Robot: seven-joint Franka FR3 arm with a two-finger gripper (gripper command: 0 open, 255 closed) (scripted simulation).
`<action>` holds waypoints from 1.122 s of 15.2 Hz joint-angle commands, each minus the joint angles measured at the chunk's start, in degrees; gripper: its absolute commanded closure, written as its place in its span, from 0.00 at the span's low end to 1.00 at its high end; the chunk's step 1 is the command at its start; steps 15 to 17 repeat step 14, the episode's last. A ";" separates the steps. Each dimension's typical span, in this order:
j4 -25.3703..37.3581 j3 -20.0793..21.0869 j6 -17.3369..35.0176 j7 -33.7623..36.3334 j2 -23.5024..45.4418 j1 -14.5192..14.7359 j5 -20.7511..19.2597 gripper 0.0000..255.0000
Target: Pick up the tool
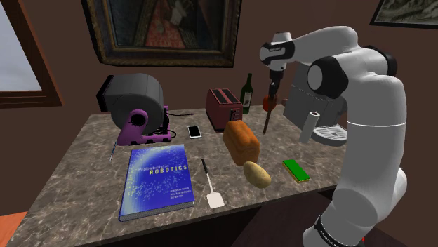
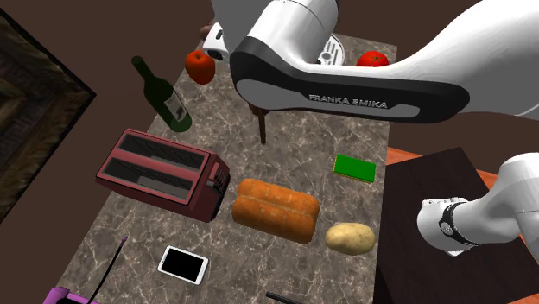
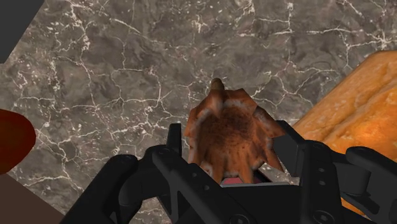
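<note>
Above marble counter (image 1: 77, 168), beside bread loaf (image 1: 241, 140): gripper (image 1: 272, 90) pinching brown tool (image 1: 267, 121) by wide end, shaft hanging down. Raise straight up, firm squeeze, no swing toward loaf or wine bottle (image 1: 246, 91).

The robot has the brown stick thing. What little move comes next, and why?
Probably lift straight up a little. The gripper is shut on the brown tool, which hangs upright with its tip low over the table near the bread loaf, so rising straight should clear both.
</note>
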 commanded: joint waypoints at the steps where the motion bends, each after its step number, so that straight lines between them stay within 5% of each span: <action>1: 1.23 -0.09 -1.35 -0.14 -0.16 -0.13 -0.06 1.00; 12: 11.12 -0.28 -10.27 -0.86 0.75 -1.33 0.35 1.00; 17: 11.27 -0.28 -10.40 -0.87 0.78 -1.36 0.36 1.00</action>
